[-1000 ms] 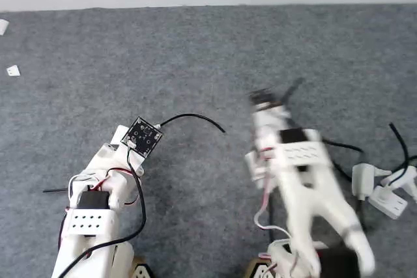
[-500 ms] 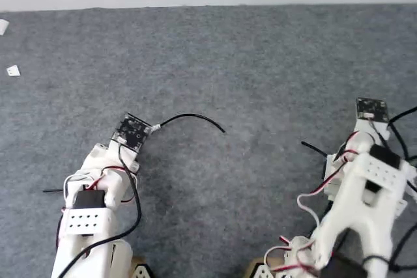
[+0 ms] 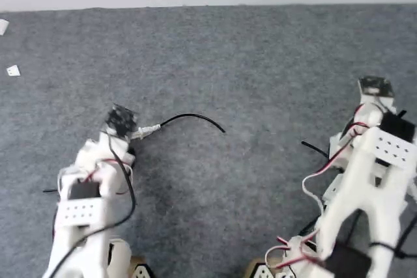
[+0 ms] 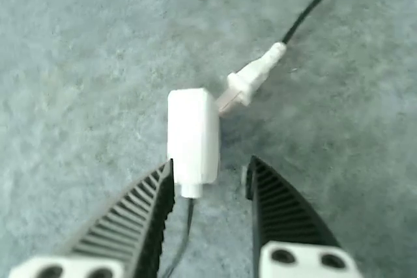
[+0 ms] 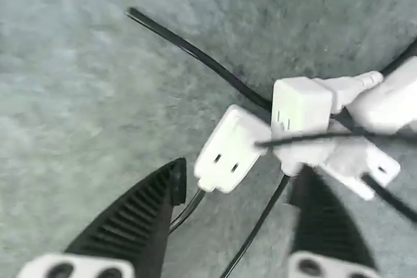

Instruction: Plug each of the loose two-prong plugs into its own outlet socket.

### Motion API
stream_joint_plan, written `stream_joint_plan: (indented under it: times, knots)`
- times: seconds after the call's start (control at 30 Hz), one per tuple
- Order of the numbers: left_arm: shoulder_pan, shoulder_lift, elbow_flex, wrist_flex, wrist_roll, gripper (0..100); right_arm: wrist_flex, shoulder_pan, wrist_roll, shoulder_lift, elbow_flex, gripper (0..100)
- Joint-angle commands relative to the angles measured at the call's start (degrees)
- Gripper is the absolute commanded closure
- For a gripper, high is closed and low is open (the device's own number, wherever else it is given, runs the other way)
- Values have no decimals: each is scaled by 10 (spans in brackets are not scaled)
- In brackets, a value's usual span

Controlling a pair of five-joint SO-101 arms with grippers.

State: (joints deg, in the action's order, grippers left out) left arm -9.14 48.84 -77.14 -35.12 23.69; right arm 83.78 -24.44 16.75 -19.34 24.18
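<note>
**High view:** Your left arm point(image 3: 88, 180) stands over the grey table point(image 3: 215, 50) at the near left, and its wrist hides the jaws. A white plug point(image 3: 147, 130) pokes out just beside it, its black cable point(image 3: 195, 118) arcing off toward the middle. Your right arm point(image 3: 374, 161) stands at the far right edge and covers whatever lies beneath it. A loose cable end point(image 3: 314, 150) juts out on its inner side.

**Left wrist view:** The left gripper point(image 4: 208, 168) is partly open and holds nothing. A white socket block point(image 4: 192, 135) lies just ahead of the jaws, its long axis running straight out from them, and it sits nearer one finger than the other. The plug meets the block's side at a slant, prongs against it. Whether they are fully seated is hard to make out.

**Right wrist view:** The right gripper point(image 5: 241, 177) is also partly open and empty, above a huddle of white pieces. The two-slot socket point(image 5: 227, 151) lies just ahead of the jaws, tilted across the gap and nearer one finger. A second socket point(image 5: 301, 112) touches it on the far side. The pieces beyond are cut off at the edge and crossed by dark cords point(image 5: 195, 53), so you cannot tell plug from socket there. This arm is the nearer to the huddle, and your left is the nearer to the lone pair.
</note>
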Motion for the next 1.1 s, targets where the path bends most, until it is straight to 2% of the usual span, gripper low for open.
stream_joint_plan:
  times: [0.0, 0.1, 0.2, 0.3, 0.43, 0.7, 0.9, 1.07]
  knots:
    - [-44, -153, 133, -5, -40, 829, 44, 44, -44, -81, -39, 916]
    - [-62, -277, 223, -27, -57, 828, 20, 105, -53, -124, 16, 977]
    - [-61, -360, 299, -70, -58, 828, -65, 176, -60, -153, 123, 987]
    - [-60, -395, 328, -78, -58, 828, -189, 225, -76, -163, 236, 987]
    - [-58, -398, 333, -76, -57, 828, -333, 244, -74, -153, 335, 987]
    - [-50, -399, 329, -78, -57, 829, -350, 248, -73, -121, 340, 987]
    - [-49, -389, 334, -95, -58, 829, -402, 276, -73, -71, 340, 987]
    - [-33, -318, 318, -118, -47, 829, -400, 274, -73, -58, 330, 987]
